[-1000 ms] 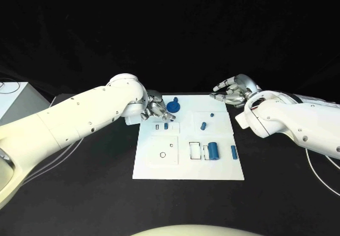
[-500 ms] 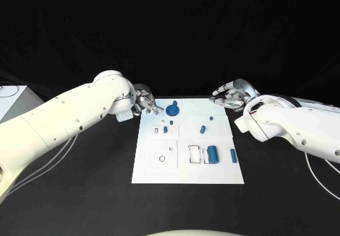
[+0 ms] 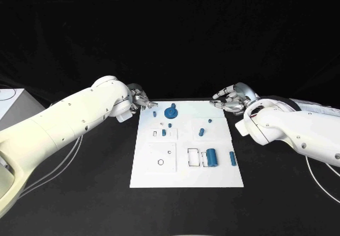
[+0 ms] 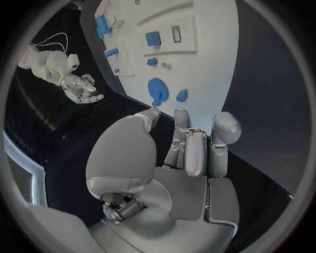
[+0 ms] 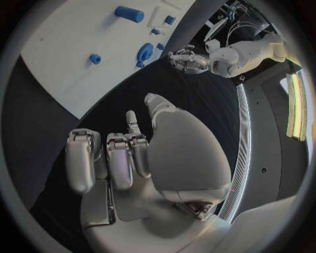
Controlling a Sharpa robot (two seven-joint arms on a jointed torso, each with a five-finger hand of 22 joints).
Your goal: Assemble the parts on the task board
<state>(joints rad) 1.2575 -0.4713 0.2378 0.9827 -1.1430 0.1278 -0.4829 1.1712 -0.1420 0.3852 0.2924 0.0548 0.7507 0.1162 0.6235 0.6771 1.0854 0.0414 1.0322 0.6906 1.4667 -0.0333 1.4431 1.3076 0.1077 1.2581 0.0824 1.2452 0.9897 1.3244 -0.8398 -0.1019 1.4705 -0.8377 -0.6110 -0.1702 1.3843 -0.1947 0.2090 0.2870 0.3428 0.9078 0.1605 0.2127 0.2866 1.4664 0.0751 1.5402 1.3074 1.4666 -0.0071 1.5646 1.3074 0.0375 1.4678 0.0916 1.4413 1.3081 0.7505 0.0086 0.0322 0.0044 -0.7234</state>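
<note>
Since a second ago the left hand [image 3: 139, 100] has pulled back across the task board [image 3: 187, 169] and now sits at its far left corner, fingertips over the board, holding nothing, fingers loosely apart; the blue disc part with a knob [image 3: 171, 112] it was beside stands on the board near that corner. Right hand [image 3: 229, 101] has barely moved, just off the board's far right corner, fingers curled a bit but apart, nothing in them. Head view, other parts on the board: small blue peg [image 3: 155, 113] just left of the disc, blue block [image 3: 163, 132] in a slot below it, short blue pin [image 3: 202, 132] mid-board, large blue cylinder [image 3: 212, 158] toward the near right beside a rectangular outline, thin blue bar [image 3: 232, 158] just right of the cylinder. Left wrist view: left hand [image 4: 187, 153] empty, fingers partly bent, one reaching further out, thumb apart, tips near the board's edge, not touching; disc part [image 4: 157, 89] and small peg [image 4: 181, 95] on the board [image 4: 210, 63] just beyond the fingertips; right hand [image 4: 82, 88] visible far across. Right wrist view: right hand [image 5: 125, 158] empty, fingers half bent over the table; board [image 5: 79, 52] beyond with disc part [image 5: 145, 51] and cylinder [image 5: 129, 13]; left hand [image 5: 187, 60] at the board's edge.
</note>
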